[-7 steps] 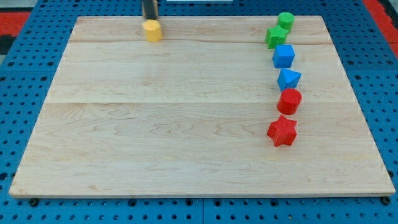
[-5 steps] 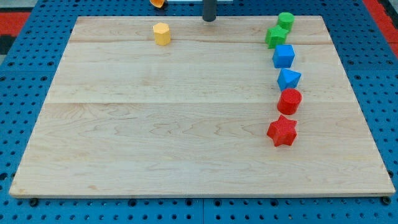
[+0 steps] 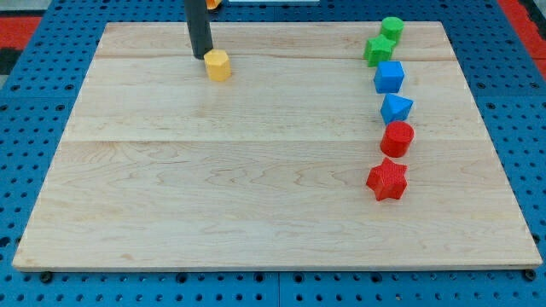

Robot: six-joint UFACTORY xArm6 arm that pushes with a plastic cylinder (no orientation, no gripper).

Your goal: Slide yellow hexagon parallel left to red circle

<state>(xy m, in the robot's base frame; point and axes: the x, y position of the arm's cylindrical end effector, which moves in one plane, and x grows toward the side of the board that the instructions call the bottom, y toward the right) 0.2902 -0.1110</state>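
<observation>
The pale wooden bench (image 3: pixel 256 170) fills most of the view, lying on a blue pegboard (image 3: pixel 34 128) that shows around its edges. The arm carries no jaws at all, so nothing is open, closed or gripped; it ends in a straight dark rod (image 3: pixel 198 26) that comes down from the view's top edge, nearly upright. My tip (image 3: pixel 202 56) sits on the bench near its top edge, left of centre, just to the upper left of the yellow hexagon (image 3: pixel 218 65) and touching it or very nearly so; the contact itself cannot be made out.

The yellow hexagon lies well apart from the other blocks, far to the view's left of them and higher up the bench than the red circle (image 3: pixel 397 138). The rest form a rough column near the bench's right side. From the top: a green round block (image 3: pixel 392 28), a green star-like block (image 3: pixel 378 49) touching it, a blue cube (image 3: pixel 389 77), a blue triangle (image 3: pixel 396 108), the red circle just beneath it, then a red star (image 3: pixel 387 179) lowest.
</observation>
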